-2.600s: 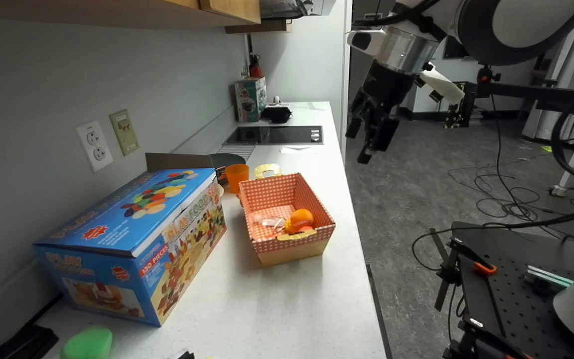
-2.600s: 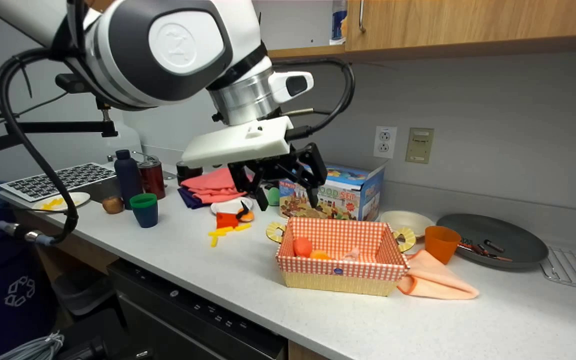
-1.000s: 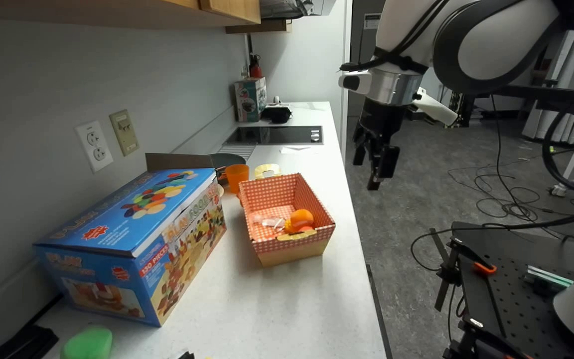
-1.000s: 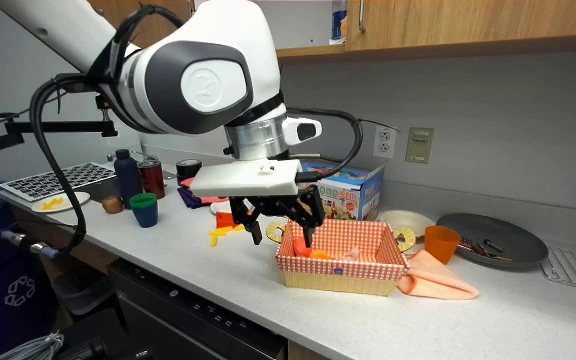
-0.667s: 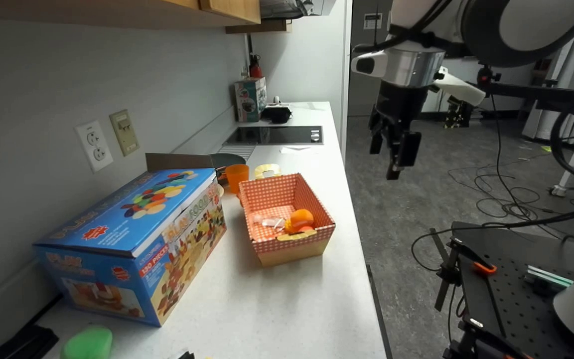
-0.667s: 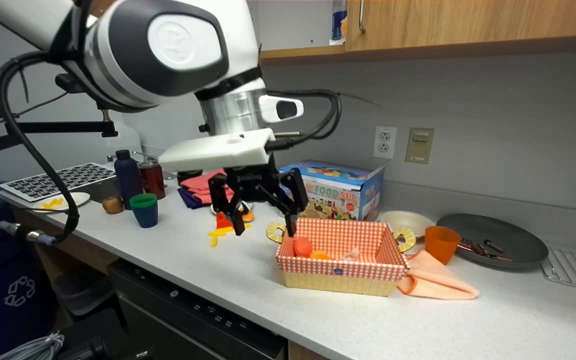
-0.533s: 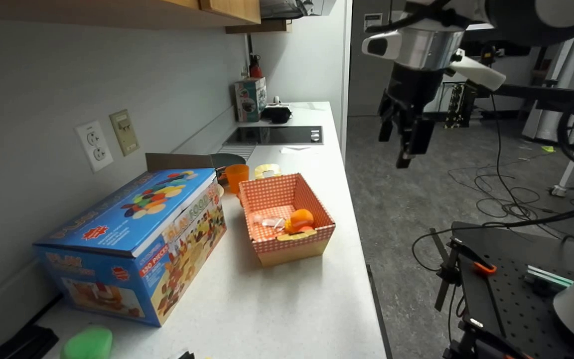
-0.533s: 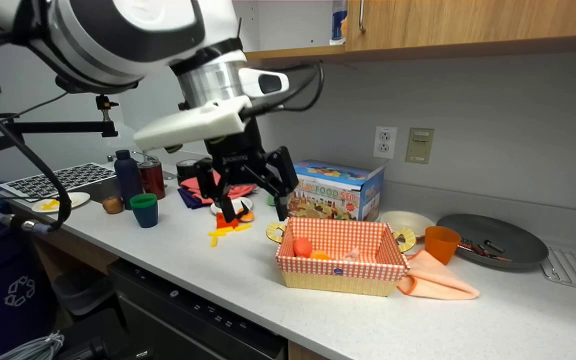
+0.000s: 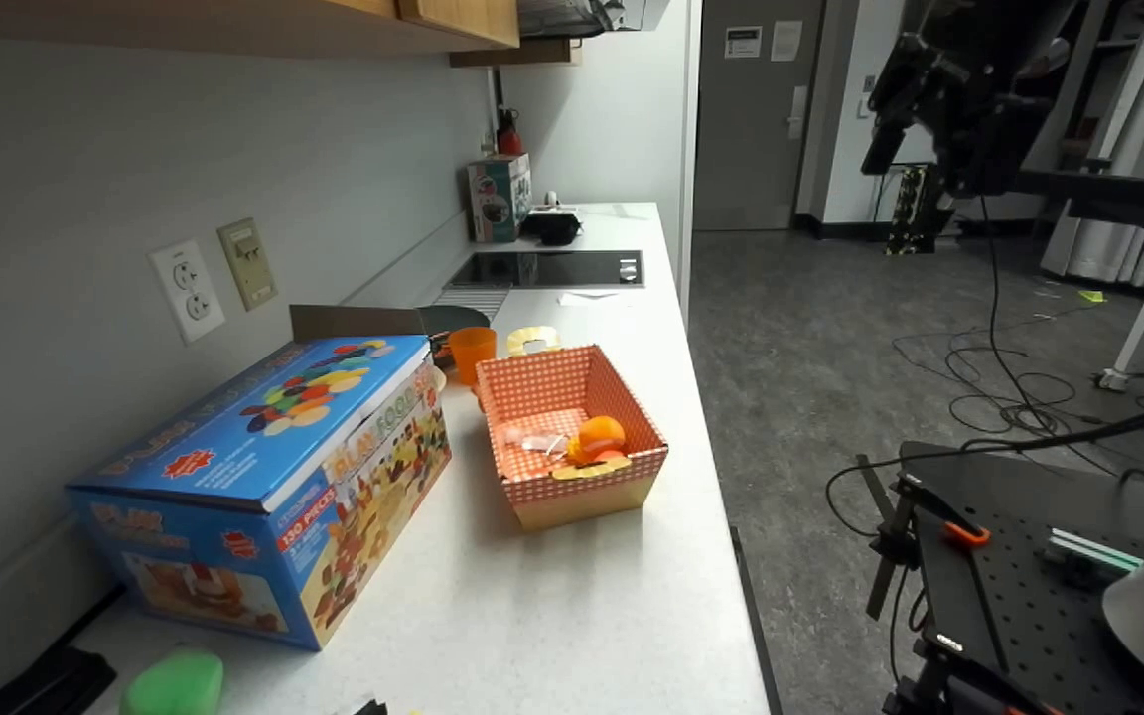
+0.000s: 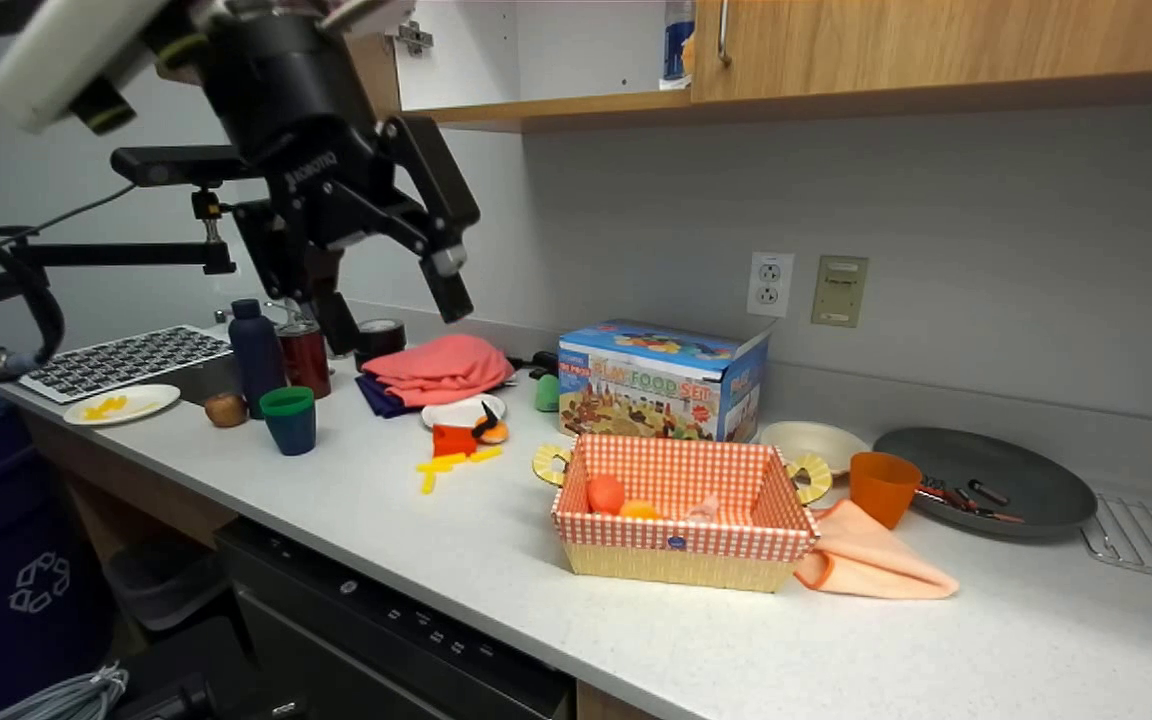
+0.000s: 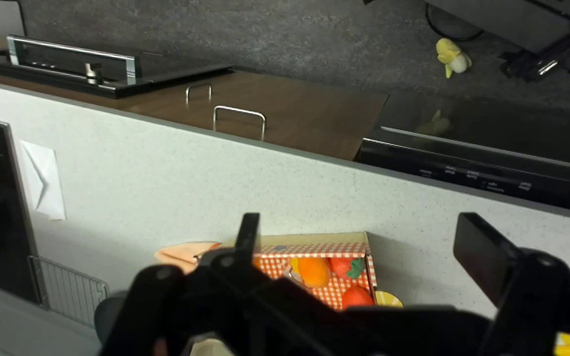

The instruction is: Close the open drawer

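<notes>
Kitchen, a grey wall (image 10: pixel 996 230) behind a pale tabletop (image 10: pixel 496 540); higher up, the fingers (image 10: pixel 450 292) are spread wide, holding nothing.

In the wrist view the basket (image 11: pixel 322 248) shows beyond the gap between them, with an orange (image 11: pixel 314 273) and two red pieces (image 11: pixel 356 297) in it, one with a green leaf (image 11: pixel 356 268) that only this view shows. Below the tabletop's edge there is a brown front (image 11: pixel 309 111) with two handles (image 11: pixel 239 110), also seen only from the wrist; whether it is the drawer, and open, I cannot tell. Farther out, a yellow thing (image 11: pixel 447 52) lies on the floor (image 11: pixel 290 39). The box (image 10: pixel 641 395) stands near the basket in both exterior views. The flask (image 10: pixel 256 370) shows in an exterior view alone; so does a door (image 9: pixel 756 129).
</notes>
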`<state>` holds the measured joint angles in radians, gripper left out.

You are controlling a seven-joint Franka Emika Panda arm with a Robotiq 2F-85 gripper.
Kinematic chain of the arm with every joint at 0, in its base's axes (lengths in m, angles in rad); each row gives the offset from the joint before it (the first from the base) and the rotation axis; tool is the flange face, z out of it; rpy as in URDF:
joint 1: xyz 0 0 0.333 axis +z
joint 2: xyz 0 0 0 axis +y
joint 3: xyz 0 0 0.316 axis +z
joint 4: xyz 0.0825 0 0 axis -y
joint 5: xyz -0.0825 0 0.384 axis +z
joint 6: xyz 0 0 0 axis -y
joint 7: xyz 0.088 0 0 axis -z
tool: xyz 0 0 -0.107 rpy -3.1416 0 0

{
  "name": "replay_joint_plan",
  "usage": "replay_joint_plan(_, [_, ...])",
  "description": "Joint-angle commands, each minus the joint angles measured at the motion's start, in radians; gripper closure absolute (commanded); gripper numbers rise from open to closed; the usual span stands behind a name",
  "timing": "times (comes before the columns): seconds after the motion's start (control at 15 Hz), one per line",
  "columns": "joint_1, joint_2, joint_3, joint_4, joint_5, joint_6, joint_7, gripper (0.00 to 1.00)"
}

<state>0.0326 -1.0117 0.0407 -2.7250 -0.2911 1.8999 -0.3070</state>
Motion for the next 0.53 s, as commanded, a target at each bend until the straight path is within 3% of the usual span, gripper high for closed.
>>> replay_joint_plan(0.0, [0.059, -0.185, 0.043, 0.001, -0.029, -0.095, 0.018, 0.00])
replay_joint_plan(0.47, [0.153, -0.331, 0.101, 0.064, -0.037, -0.106, 0.020, 0.00])
